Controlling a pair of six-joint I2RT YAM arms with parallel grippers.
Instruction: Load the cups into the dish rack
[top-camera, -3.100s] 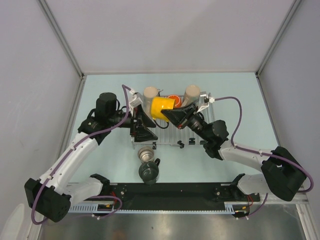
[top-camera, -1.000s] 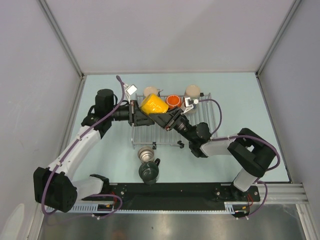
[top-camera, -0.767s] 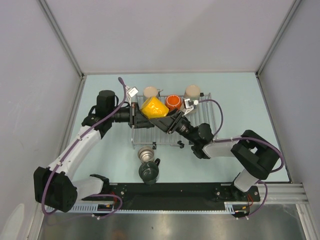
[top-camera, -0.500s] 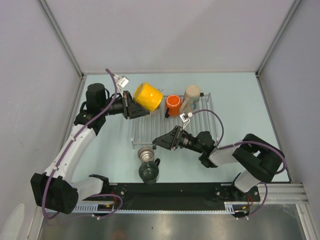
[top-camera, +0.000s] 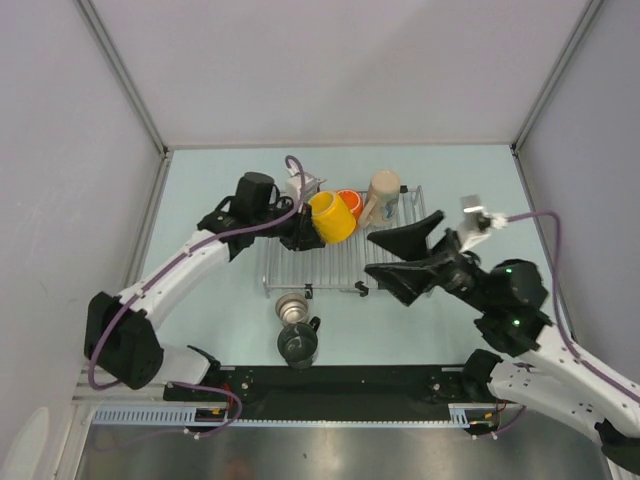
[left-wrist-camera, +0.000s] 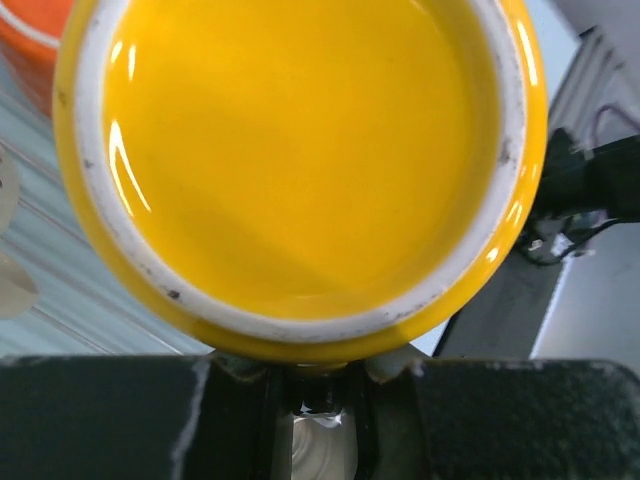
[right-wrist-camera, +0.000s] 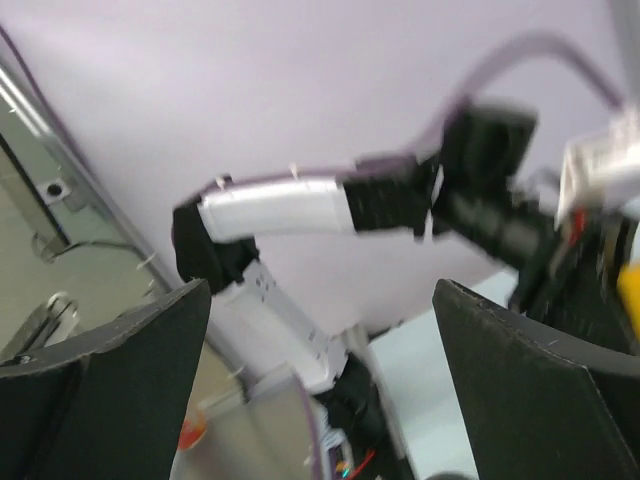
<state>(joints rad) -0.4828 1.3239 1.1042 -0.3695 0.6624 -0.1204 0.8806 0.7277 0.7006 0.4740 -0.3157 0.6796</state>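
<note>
Table (top-camera: 460, 170): pale blue-green, flat.
Walls (top-camera: 330, 70): plain grey panels above the table's far, left and right edges.
Posts (top-camera: 122, 75): silver, at the table's far corners.
Rail (top-camera: 370, 385): black, along the table's near edge.

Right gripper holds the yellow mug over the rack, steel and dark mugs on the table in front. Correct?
No: the left gripper holds the yellow mug over the dish rack; the right gripper is open, empty. The top view shows it. The steel mug and dark mug are on the table in front.

Pale grey walls (top-camera: 330, 60) with metal corner posts (top-camera: 125, 85) enclose a light-blue table (top-camera: 480, 190).
</note>
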